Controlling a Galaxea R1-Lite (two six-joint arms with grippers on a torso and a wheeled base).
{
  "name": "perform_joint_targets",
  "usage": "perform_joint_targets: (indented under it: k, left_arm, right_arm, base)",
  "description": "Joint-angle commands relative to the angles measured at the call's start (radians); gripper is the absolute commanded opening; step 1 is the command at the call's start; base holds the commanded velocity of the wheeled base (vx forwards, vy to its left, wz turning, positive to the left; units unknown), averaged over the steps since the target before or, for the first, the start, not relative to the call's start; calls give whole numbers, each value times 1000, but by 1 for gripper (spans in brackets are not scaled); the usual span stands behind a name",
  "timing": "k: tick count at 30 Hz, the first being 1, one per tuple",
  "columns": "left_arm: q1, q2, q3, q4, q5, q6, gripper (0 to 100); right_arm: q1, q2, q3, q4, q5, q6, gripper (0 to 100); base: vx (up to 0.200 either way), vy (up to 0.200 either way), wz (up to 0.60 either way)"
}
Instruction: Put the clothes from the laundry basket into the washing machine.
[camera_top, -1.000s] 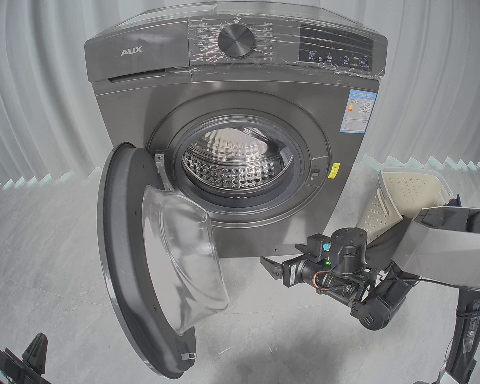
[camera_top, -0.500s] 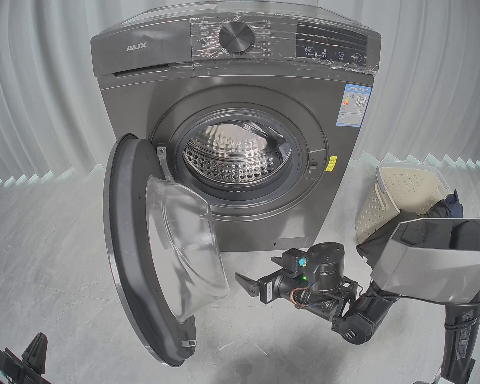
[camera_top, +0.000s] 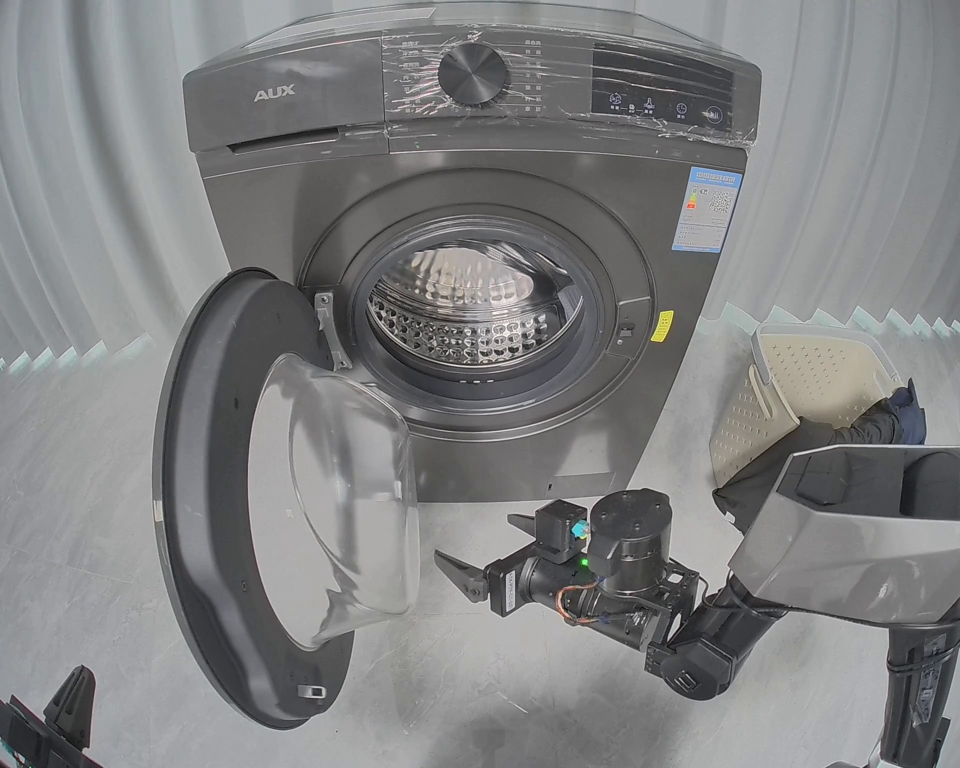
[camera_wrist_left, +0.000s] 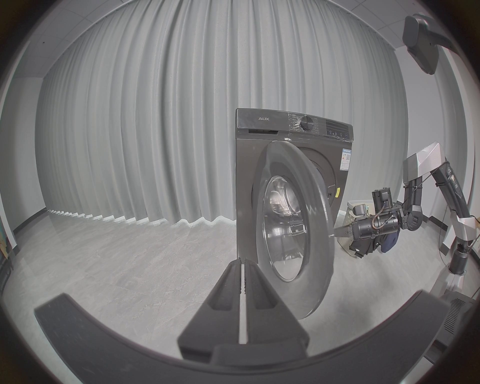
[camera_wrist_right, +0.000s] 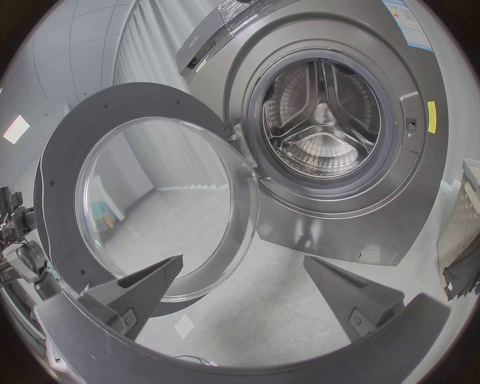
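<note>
The grey washing machine (camera_top: 470, 200) stands with its round door (camera_top: 200, 480) swung wide to the left and its steel drum (camera_top: 465, 300) bare inside. My right gripper (camera_top: 488, 550) hangs open and holds nothing, low in front of the machine, its fingertips close to the door's glass bulge (camera_top: 340, 490). In the right wrist view the open fingers (camera_wrist_right: 150, 280) frame the door (camera_wrist_right: 65, 150) and drum (camera_wrist_right: 322, 120). The cream laundry basket (camera_top: 800, 370) leans at the right with dark clothes (camera_top: 860, 430) spilling from it. My left gripper (camera_wrist_left: 243, 280) is shut and empty, far off to the left.
Pale curtains (camera_top: 80, 200) hang behind the machine. Grey floor (camera_top: 520, 690) lies open in front of it. The open door takes up the space left of the drum opening. The left wrist view has the right gripper (camera_wrist_left: 340, 231) beside the door's edge (camera_wrist_left: 320, 240).
The door has swung wider open to the left. My right gripper has shifted left and lower, staying open. The head camera moved slightly early on.
</note>
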Motion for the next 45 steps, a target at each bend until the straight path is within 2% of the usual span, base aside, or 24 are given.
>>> perform_joint_targets:
  k: [1, 5, 9, 13, 20, 28, 32, 34, 35, 38, 45]
  left_arm:
    - [0, -18, 16, 0, 0, 0, 0]
    - [0, -18, 16, 0, 2, 5, 0]
    - [0, -18, 16, 0, 2, 2, 0]
    - [0, -18, 16, 0, 2, 2, 0]
    - [0, -18, 16, 0, 0, 2, 0]
    - [0, -18, 16, 0, 2, 2, 0]
    - [0, -18, 16, 0, 0, 2, 0]
    - [0, -18, 16, 0, 2, 2, 0]
    - [0, -18, 16, 0, 0, 2, 0]
    - [0, -18, 16, 0, 0, 0, 0]
    - [0, -18, 16, 0, 0, 0, 0]
  right_arm:
    - [-10, 2, -24, 9, -2, -1, 100]
    - [-19, 11, -51, 28, -2, -4, 100]
    - [-7, 30, -100, 97, -2, -10, 100]
    - [42, 51, -160, 132, -8, -9, 100]
    - [100, 73, -198, 130, -13, -4, 100]
    - [63, 70, -281, 152, -13, -4, 100]
    - [51, 100, -396, 261, -14, -4, 100]
    - [50, 102, -399, 264, -14, -6, 100]
    - [42, 148, -479, 321, -49, -22, 100]
    - [45, 191, -547, 362, -89, -30, 100]
    - [74, 266, -651, 367, -118, -29, 100]
  base:
    - [0, 0, 0]
    - [-100, 0, 0]
    - [0, 0, 0]
    - [0, 0, 0]
    - [0, 0, 0]
    - [0, 0, 0]
    - [0, 0, 0]
    - [0, 0, 0]
    - [0, 0, 0]
    - [0, 0, 0]
    - [0, 0, 0]
